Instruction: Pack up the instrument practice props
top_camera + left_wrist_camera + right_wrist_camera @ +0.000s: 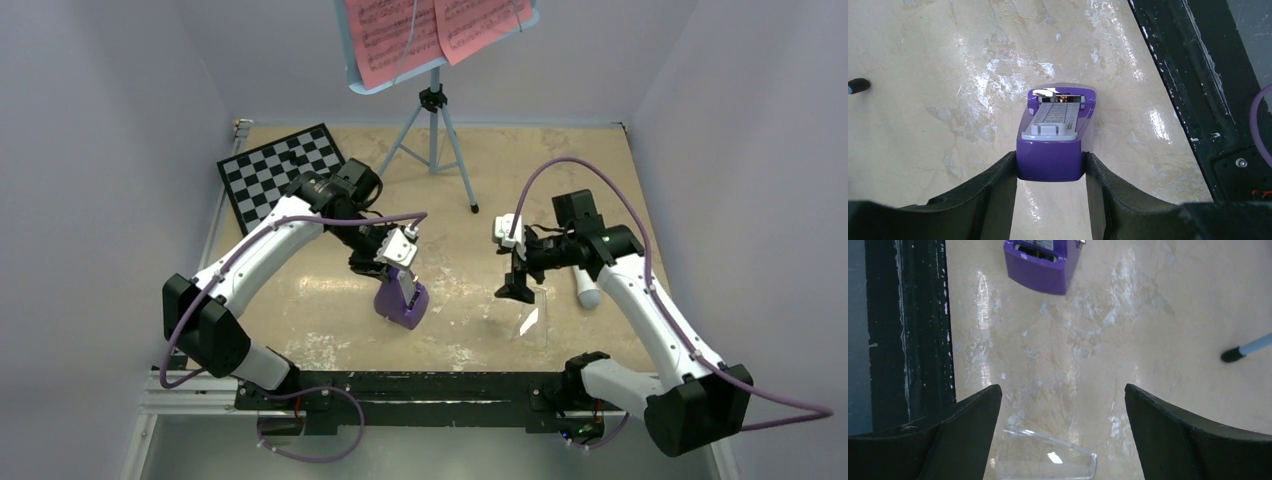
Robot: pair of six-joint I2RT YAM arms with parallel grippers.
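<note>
**Metronome gripped on the left, clear cover loose under the right**

Working surface: beige marbled desk (300, 315), boxed in by pale grey walls (100, 150). Noted a black rail (400, 385) along the near edge.

Logged at the far left corner: black-and-white chessboard (270, 170), lying flat. Near the middle of the far edge: light-blue music stand (433, 120) on a thin tripod, carrying pink sheet-music pages (380, 35) on its tray, both cut off by the top of the overhead view.

Found the purple metronome (402, 302) left of centre, closer to the near edge than to the far one. Observed the left hand (1050, 167) clamped on it, one finger pressed against each purple side, with the grey ribbed face toward the wrist camera. Cannot tell whether resting on the desk or raised just off it.

Located the clear cover (532, 318) lying on the desk right of centre, close to the near edge and apart from the metronome. Recorded the right hand (1063, 395) over it, jaws spread wide with nothing between them. Caught the cover's rim low in the right wrist view, between the two fingers.

Spotted a thick white object (586, 290) toward the right edge, partly hidden behind the right arm. Picked up a black-tipped tripod foot (1233, 355) at the right margin of the right wrist view.
</note>
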